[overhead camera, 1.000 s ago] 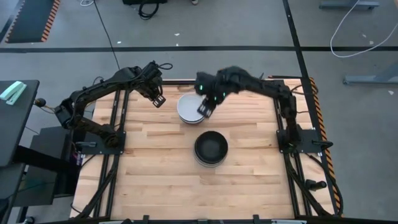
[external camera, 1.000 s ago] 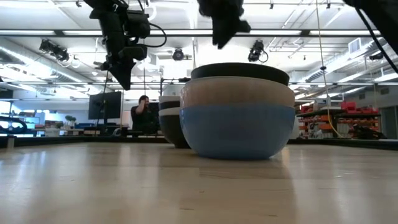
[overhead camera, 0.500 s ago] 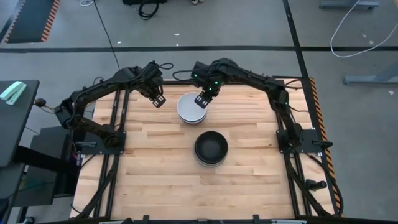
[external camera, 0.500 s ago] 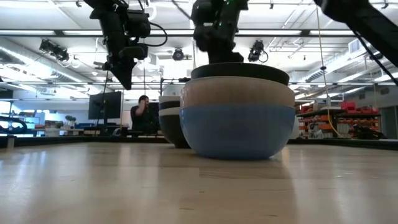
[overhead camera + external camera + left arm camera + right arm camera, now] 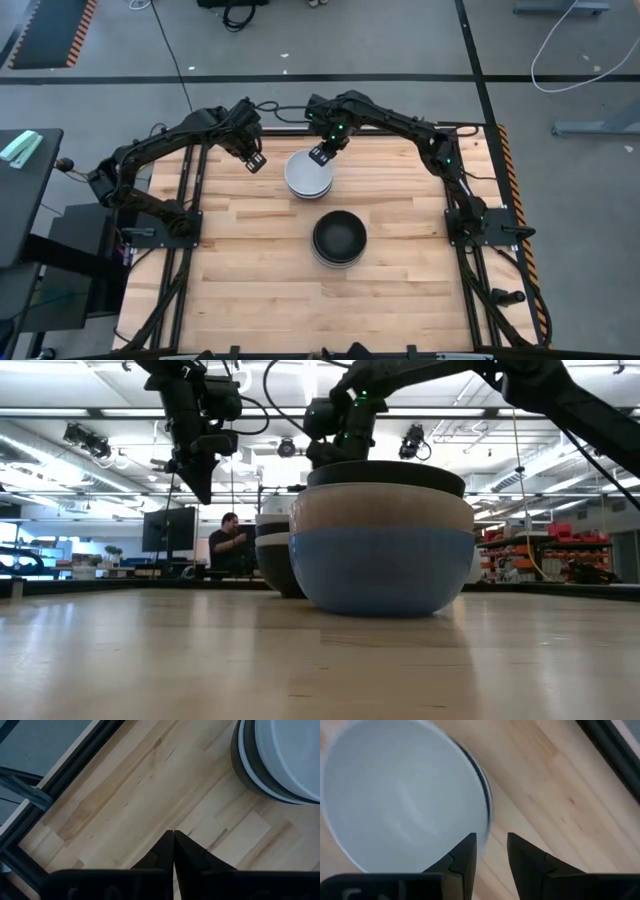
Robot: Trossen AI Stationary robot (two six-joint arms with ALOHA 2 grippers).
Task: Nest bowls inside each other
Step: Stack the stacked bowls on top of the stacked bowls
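Observation:
Two stacks of nested bowls stand on the wooden table. The stack topped by a white bowl is the farther one. The stack topped by a black bowl, over a salmon-pink and a blue one, stands nearer. My right gripper is open and points down above the far rim of the white-topped stack, one finger over the inside and one outside, touching nothing. My left gripper is shut and empty, hovering to the left of that stack.
Bare wood lies on the near half of the table and to both sides of the stacks. Black frame rails run along the table's left and right edges. A person sits in the room far behind the table.
My right gripper has come down and gone toward the table's far edge, from over the right side of the white-topped stack to above its far rim, staying open. The bowls have not moved.

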